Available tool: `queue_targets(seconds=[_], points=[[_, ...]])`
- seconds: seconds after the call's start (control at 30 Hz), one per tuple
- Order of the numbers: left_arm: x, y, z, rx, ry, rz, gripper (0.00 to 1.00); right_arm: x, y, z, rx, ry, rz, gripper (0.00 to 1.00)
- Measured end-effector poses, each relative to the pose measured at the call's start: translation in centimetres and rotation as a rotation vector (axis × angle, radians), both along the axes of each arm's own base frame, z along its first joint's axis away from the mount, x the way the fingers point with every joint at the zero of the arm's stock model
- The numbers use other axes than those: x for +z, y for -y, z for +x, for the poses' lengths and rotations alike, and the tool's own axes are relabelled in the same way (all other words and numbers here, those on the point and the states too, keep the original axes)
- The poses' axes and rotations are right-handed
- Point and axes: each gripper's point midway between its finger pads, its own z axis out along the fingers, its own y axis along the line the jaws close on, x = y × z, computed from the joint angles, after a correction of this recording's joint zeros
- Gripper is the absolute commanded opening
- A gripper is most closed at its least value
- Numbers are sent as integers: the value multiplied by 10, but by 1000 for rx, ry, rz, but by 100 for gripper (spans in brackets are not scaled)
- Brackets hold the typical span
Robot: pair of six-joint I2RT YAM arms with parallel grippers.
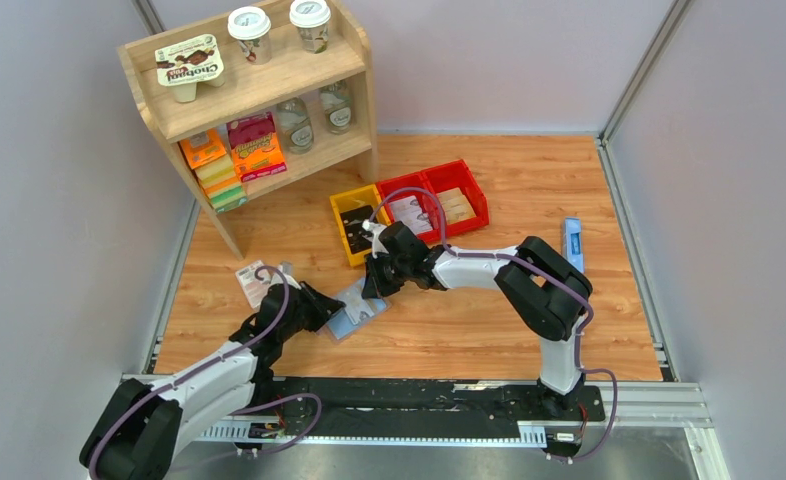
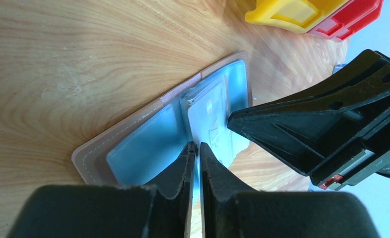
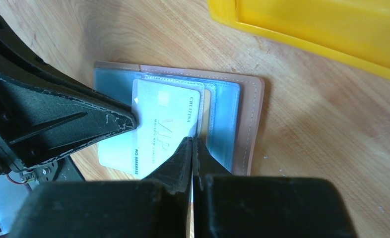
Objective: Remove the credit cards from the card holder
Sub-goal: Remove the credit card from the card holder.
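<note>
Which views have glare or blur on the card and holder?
Left wrist: glare washes out the card holder pockets and the credit card print; left tool soft in the foreground. Right wrist: card lettering sharp and readable, yellow bin bright, right tool blurred close up. Top external: even light, soft shadows, no glare, holder small.

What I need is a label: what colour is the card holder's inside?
Light blue-grey, brown-edged; the card holder shows best in the right wrist view.
</note>
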Motion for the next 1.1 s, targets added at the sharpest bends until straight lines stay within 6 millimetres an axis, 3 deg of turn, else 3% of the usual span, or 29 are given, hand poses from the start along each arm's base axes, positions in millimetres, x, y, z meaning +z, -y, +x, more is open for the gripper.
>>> queue_targets(seconds=[0.4,0.5,0.87,0.97,1.0,1.1], points=[[1,6,3,-30,17,-7,0,-5,17,13,-77,1,-30,0],[-9,10,0,-56,-16,-3,0,-6,28,19,-117,-10,-35,0],[-12,31,4,-147,-37,-48,0,-6,90,55,-322,-35,-75,0],[-13,34,5,-158,-47,-51,0,-5,97,59,-344,-35,-84,0],[-13,35,5,-163,-49,-52,1,-5,99,58,-347,-33,-89,0],[-12,38,6,-179,-54,-55,17,-4,103,57,-351,-29,-106,0]])
